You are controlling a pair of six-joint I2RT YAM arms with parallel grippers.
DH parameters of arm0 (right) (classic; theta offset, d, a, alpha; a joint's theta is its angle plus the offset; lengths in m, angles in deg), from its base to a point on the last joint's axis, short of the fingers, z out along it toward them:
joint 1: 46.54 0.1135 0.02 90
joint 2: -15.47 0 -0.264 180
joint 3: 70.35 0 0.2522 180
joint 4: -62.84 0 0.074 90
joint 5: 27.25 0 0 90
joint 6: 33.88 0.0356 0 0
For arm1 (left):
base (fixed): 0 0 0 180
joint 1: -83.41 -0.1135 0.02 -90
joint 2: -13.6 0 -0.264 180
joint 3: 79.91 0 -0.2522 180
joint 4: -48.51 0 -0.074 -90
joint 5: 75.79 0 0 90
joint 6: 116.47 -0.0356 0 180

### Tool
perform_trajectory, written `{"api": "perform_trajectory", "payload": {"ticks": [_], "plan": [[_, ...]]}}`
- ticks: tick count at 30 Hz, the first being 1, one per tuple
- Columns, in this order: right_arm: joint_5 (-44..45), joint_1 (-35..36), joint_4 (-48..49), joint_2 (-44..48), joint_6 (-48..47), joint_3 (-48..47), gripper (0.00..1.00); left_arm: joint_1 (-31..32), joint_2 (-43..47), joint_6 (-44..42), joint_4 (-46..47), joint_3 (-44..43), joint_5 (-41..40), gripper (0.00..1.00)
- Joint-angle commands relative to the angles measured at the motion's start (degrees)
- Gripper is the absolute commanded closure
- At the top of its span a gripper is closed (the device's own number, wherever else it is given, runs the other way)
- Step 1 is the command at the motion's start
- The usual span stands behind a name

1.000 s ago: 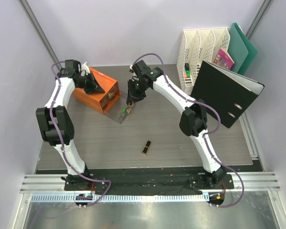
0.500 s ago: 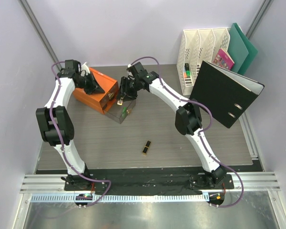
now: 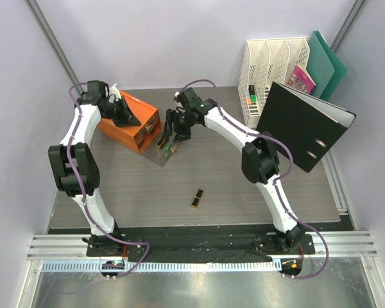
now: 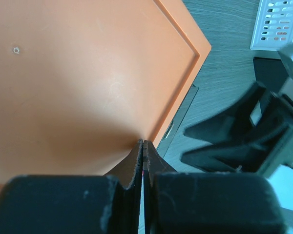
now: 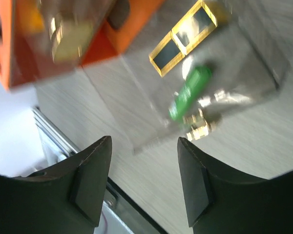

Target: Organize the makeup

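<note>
A clear tray (image 3: 162, 158) juts from the front of the orange box (image 3: 129, 131). In the right wrist view the tray (image 5: 254, 58) holds a black-gold lipstick (image 5: 183, 43) and a small green tube (image 5: 190, 92). My right gripper (image 3: 172, 135) hovers just above it, and its jaws (image 5: 144, 141) are open and empty. Another black-gold lipstick (image 3: 197, 197) lies alone on the table near the front. My left gripper (image 3: 129, 119) is shut, its tips (image 4: 143, 144) pressed onto the orange box's lid (image 4: 78, 83).
A black binder (image 3: 305, 125) leans at the right, in front of white file racks (image 3: 269, 64) that hold green folders (image 3: 326, 61) and a pink booklet (image 3: 300, 79). The black strip where both arms are mounted (image 3: 199, 239) runs along the near edge.
My right gripper's jaws have spread wider. Its wrist swung left toward the orange box, then came back over the clear tray. The left arm has not moved.
</note>
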Motion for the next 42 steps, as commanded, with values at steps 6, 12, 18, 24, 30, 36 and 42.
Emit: {"api": "perform_trajectory", "payload": {"ticks": [6,12,18,24,30,36,42], "plan": [[5.10,1.70,-12.81,21.51,-22.70,20.21,0.27,1.11,-7.84,-5.55,-16.50,8.09,-13.70,1.00],[8.35,2.67,-17.03,29.69,-29.03,34.81,0.15,1.11,-8.81,-5.55,-16.24,7.91,-13.43,1.00],[16.87,10.13,-19.68,30.23,-30.09,38.60,0.11,1.11,-9.34,-5.73,-16.33,7.82,-13.17,1.00],[23.21,17.78,-19.85,25.49,-30.26,36.76,0.03,1.11,-9.25,-5.73,-16.41,8.00,-13.26,1.00],[27.87,21.22,-19.07,22.06,-30.88,36.31,0.00,1.11,-8.90,-5.81,-16.24,8.79,-13.43,1.00],[35.35,21.83,-18.54,18.37,-31.40,34.83,0.00,1.11,-8.98,-5.81,-16.33,8.62,-13.52,1.00],[31.83,21.83,-17.22,15.37,-32.20,32.89,0.00,1.11,-9.07,-6.08,-16.76,8.35,-13.78,1.00]]}}
